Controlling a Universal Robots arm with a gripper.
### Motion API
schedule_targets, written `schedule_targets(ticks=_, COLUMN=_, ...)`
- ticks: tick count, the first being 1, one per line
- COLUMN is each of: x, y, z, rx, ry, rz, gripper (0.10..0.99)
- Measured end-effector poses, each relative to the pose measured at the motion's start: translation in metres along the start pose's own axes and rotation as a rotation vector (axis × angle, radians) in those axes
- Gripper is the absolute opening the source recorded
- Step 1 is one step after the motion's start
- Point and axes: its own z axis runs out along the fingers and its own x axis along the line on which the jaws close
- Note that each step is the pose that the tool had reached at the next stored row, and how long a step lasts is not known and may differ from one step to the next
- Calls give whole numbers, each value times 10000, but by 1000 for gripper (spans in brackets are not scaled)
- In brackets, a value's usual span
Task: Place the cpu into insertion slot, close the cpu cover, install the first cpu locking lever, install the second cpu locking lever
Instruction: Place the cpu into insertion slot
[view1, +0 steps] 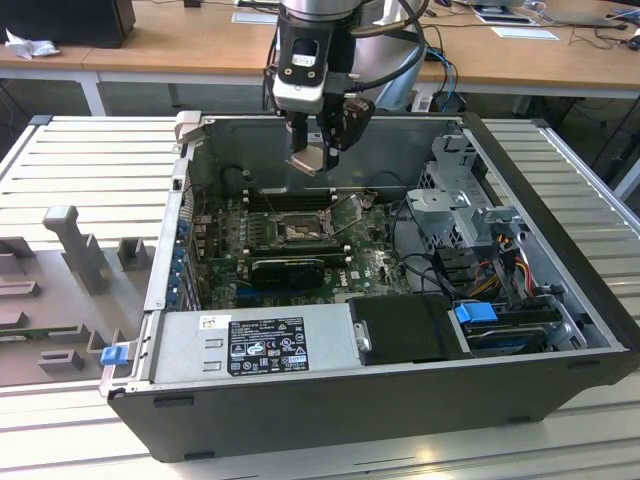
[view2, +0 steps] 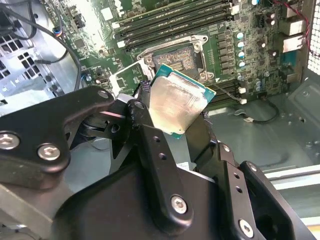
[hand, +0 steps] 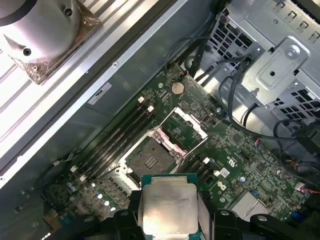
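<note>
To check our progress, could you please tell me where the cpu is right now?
In the exterior view the cpu hangs clamped in the fingers above the motherboard, near the case's back wall, clear of the open insertion slot below.

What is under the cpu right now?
The gripper holds the cpu above the green board, with the slot open and empty near it in the first wrist view. The board patch directly beneath is covered by the cpu.

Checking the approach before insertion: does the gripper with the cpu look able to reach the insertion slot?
Probably yes. The cpu cover stands open, the insertion slot lies bare, and nothing stands between it and the gripper, shut on the cpu above the board.
</note>
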Motion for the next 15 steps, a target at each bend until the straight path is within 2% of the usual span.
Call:
schedule_targets(ticks=4, x=-1, y=-4, z=43, rx=13, ry=-19, rz=46, gripper=529)
schedule_targets(ticks=15, x=-1, y=-5, z=59, rx=2, ry=-68, rz=633, gripper=529)
